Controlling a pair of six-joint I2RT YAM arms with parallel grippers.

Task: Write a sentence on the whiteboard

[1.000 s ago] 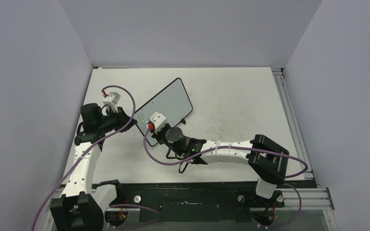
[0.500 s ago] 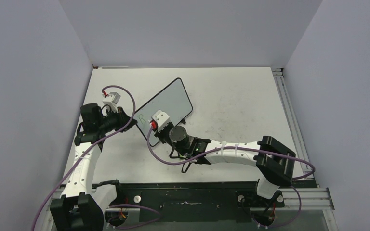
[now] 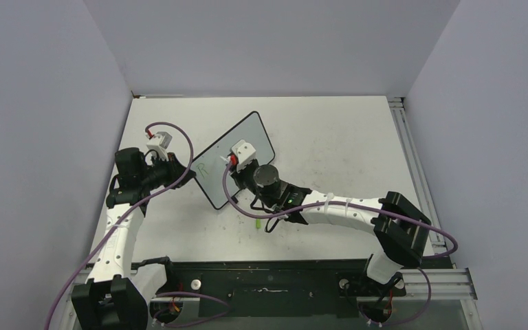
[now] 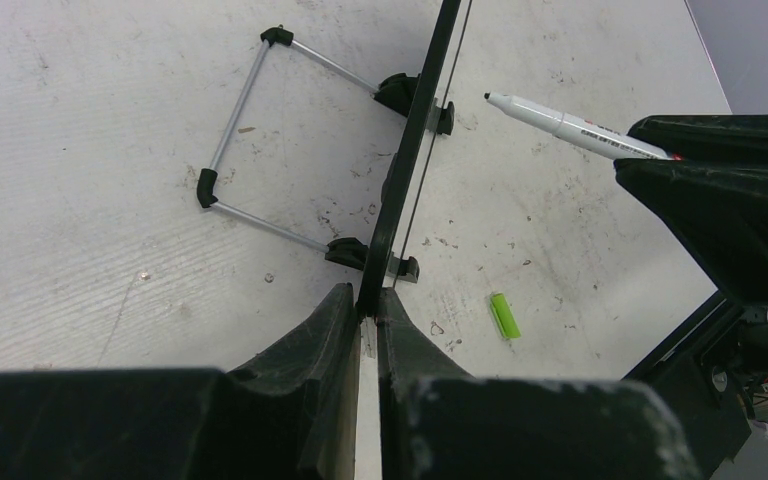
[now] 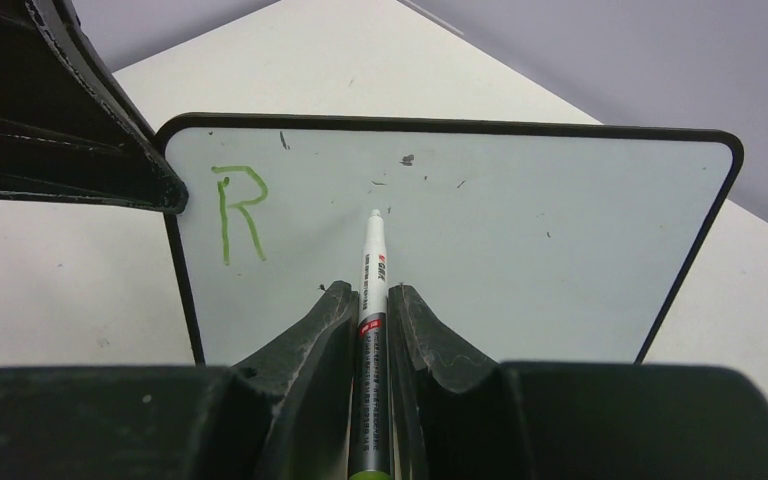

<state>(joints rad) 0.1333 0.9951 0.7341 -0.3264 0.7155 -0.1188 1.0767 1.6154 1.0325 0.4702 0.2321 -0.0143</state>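
Here, the left gripper [image 4: 368, 305] pinches the edge of the whiteboard [image 5: 540, 250], which stands on its wire stand [image 4: 250, 150], left of centre on the tabletop [image 3: 330, 137]. The right gripper [image 5: 372, 300] clamps a marker [image 5: 372, 250], tip just short of the board, near 1 green R [image 5: 240, 215].

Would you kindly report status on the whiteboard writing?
Left gripper shut on whiteboard edge. Right gripper shut on marker, tip off board. Only green R written. Green cap on table.

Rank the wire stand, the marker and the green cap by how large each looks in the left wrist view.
1. wire stand, largest
2. marker, its rear end hidden, so only the visible part counts
3. green cap, clearly smallest
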